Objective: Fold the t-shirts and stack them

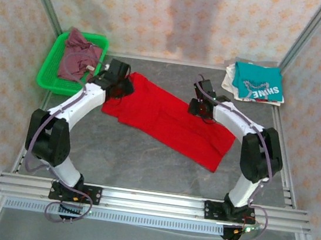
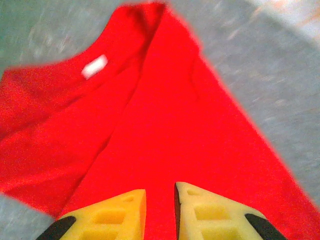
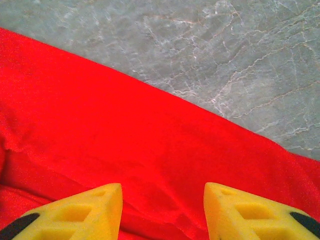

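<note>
Left end effector (image 2: 160, 189) narrow gap, right end effector (image 3: 162, 189) wide. Both hover over the plain bright red cloth t-shirt (image 1: 166, 121), nothing clamped. Shirt lies diagonally across the grey counter (image 1: 142, 171) centre. Pinch its far long edge with both at matched height, then fold across evenly. Left wrist view gives the white collar label (image 2: 94, 66) and a lengthwise crease; top view gives the full outline.

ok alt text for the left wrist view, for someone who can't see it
A bright red t-shirt lies spread on a grey table, its neckline and a small white label toward the upper left. Two yellow jaws enter from the bottom edge, a narrow gap apart, over the cloth; the picture is slightly blurred.
</note>
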You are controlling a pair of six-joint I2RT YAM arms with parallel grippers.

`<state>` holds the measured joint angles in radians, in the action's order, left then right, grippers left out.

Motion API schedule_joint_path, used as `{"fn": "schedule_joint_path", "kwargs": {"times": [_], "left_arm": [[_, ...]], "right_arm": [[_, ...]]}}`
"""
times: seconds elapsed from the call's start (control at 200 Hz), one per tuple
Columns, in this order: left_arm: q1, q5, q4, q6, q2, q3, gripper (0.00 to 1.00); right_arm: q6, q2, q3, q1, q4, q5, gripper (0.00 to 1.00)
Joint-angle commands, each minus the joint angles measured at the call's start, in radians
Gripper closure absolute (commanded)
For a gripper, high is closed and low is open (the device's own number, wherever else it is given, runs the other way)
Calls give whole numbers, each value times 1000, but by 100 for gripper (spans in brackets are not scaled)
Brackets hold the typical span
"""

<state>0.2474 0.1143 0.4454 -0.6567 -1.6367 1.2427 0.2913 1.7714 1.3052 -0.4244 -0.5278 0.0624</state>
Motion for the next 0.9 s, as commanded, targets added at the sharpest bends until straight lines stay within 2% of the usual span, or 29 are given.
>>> {"fn": "schedule_joint_path", "kwargs": {"times": [0.0, 0.13, 0.245, 0.565, 0.666, 0.786, 0.896], "left_arm": [[-2, -23, -29, -26, -52, -104, 78], [-5, -11, -66, -34, -111, -92, 78], [-15, -23, -68, -28, -183, -33, 78], [-67, -3, -74, -36, -368, 51, 78], [-81, 9, -53, -30, -414, 82, 78], [-92, 13, -44, -12, -473, 137, 78], [-93, 20, 7, 37, -568, 282, 78]], "right_arm": [[-63, 72, 78, 20, -148, -72, 58], [-64, 140, 120, 41, -186, -77, 67], [-60, 185, 140, 42, -211, -120, 67], [-39, 273, 109, 44, -263, -128, 70], [-18, 256, 52, 44, -261, -89, 69], [25, 207, -54, 43, -224, 16, 68], [81, 161, -135, 33, -209, 104, 66]]}}
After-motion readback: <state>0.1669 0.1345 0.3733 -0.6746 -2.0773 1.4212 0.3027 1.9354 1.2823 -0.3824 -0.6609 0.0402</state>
